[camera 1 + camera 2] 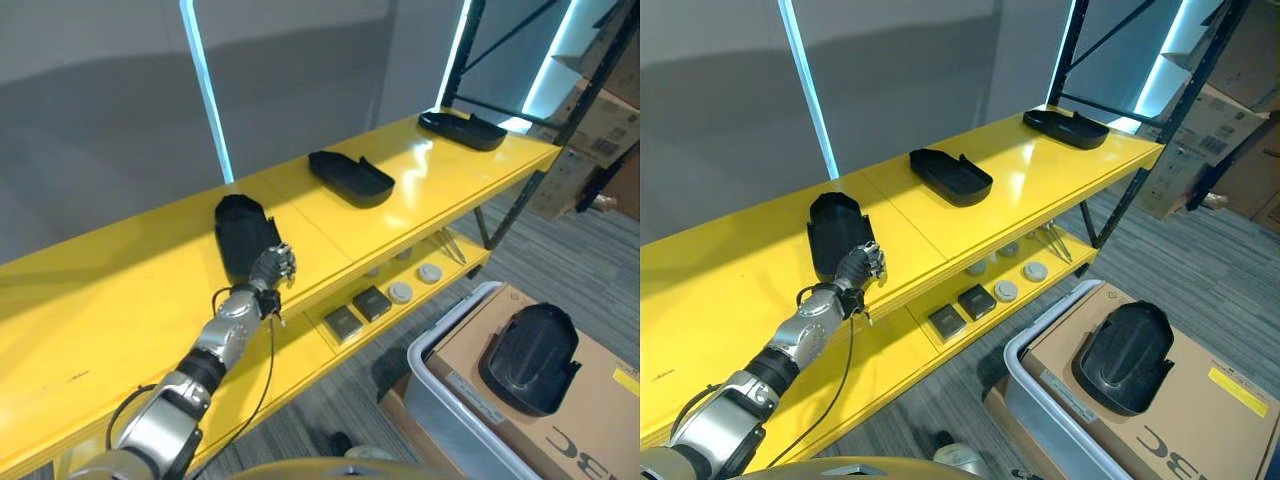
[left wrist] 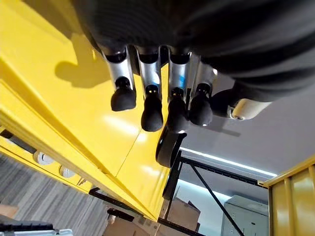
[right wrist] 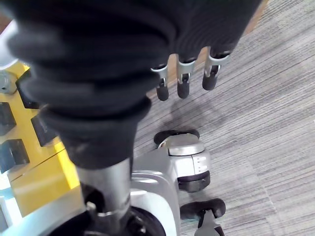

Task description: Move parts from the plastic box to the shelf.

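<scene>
Three black moulded parts lie on the yellow shelf's [image 1: 120,290] top board: one near my left hand [image 1: 241,232], one in the middle [image 1: 350,178], one at the far right end [image 1: 462,129]. My left hand [image 1: 272,267] hovers at the near edge of the first part, fingers [image 2: 151,105] curled and holding nothing. Another black part [image 1: 530,358] rests on a cardboard box [image 1: 560,430] inside the grey plastic box [image 1: 432,385] on the floor at the lower right. My right hand [image 3: 184,73] hangs low over the carpet, fingers relaxed and empty.
The lower shelf board holds square black pieces [image 1: 358,310] and round discs [image 1: 415,283]. A dark metal rack upright [image 1: 462,60] stands at the shelf's right end, with stacked cardboard cartons [image 1: 600,120] behind it. Grey carpet [image 1: 560,250] lies between shelf and plastic box.
</scene>
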`<state>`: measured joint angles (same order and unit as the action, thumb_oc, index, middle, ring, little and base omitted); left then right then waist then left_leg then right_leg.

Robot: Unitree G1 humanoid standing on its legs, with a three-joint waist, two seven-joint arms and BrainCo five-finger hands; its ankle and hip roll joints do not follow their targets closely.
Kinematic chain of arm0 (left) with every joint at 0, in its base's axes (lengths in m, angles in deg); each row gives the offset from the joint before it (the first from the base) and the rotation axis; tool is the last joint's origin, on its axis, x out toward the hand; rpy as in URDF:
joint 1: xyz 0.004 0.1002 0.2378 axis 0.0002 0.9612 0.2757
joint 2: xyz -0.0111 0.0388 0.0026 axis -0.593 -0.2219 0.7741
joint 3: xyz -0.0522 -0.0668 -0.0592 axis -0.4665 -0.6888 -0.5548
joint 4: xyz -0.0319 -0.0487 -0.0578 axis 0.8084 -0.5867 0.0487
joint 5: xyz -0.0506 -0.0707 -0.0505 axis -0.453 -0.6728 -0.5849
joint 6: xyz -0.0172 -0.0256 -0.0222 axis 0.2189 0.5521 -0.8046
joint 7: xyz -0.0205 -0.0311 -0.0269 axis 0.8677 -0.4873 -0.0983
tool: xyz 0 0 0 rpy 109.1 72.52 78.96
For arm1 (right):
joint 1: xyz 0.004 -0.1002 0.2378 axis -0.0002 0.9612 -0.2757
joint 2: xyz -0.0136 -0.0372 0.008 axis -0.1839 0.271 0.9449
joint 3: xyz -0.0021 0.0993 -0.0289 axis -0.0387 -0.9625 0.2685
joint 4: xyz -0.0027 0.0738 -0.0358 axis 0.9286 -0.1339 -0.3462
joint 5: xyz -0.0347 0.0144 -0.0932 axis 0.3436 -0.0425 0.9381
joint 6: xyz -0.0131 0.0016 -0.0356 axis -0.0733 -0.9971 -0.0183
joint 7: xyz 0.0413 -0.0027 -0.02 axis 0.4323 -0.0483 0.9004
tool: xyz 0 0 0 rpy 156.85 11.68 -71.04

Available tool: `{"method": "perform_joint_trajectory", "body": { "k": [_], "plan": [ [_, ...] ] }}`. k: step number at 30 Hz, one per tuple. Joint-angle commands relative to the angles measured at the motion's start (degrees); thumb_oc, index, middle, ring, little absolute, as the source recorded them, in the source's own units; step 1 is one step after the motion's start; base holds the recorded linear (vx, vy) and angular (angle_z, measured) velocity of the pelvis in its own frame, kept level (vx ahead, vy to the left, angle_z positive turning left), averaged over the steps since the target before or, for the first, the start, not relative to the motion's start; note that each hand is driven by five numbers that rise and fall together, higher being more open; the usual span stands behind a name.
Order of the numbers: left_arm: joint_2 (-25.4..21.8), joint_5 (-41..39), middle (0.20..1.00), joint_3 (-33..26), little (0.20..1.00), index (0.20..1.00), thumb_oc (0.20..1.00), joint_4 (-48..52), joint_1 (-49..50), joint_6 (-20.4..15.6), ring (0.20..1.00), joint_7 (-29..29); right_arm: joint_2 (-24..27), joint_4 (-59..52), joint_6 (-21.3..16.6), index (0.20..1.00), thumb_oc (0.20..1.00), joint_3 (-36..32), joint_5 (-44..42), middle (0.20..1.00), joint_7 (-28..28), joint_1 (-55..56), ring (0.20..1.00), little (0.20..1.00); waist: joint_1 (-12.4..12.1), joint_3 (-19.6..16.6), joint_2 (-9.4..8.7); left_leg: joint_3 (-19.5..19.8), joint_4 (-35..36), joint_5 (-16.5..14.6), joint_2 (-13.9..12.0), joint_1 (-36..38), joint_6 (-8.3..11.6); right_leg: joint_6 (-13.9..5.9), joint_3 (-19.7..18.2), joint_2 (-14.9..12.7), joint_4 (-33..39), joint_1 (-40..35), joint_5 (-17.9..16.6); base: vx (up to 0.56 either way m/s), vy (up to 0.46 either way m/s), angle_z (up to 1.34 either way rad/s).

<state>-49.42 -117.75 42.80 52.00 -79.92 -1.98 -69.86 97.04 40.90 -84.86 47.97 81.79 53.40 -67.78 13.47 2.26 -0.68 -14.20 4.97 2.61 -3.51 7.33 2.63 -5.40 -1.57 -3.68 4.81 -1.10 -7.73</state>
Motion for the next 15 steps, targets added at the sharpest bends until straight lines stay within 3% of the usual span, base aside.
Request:
{"method": "perform_joint_trajectory", "body": {
  "k": [1,15],
  "plan": [
    [0.7,1.8,0.2,-3.1,0.2,0.2,0.2,-4.9,-5.4,-2.5,0.2,-0.2,0.2,1.1,-1.5,1.0,1.0,3.4,0.9,1.0,0.1,-0.1,1.0,1.0,0.8,2.0,-0.63,-0.6,0.0,-1.5,-1.1,1.5,-1.72,-2.77,-1.3,-0.8,-1.1,-2.3,2.9,0.0,0.0,0.0],
    [1.4,2.2,0.2,-3.3,0.2,0.2,0.2,-8.0,-8.3,-3.5,0.2,2.5,0.4,2.4,-2.6,1.0,1.0,4.5,1.5,1.0,-0.7,0.1,1.0,1.0,1.8,2.3,-0.78,-1.0,-0.1,-1.6,-1.2,2.1,-1.75,-2.87,-2.3,-0.5,-1.6,-2.4,3.2,0.02,-0.002,-0.02]
  ]
}}
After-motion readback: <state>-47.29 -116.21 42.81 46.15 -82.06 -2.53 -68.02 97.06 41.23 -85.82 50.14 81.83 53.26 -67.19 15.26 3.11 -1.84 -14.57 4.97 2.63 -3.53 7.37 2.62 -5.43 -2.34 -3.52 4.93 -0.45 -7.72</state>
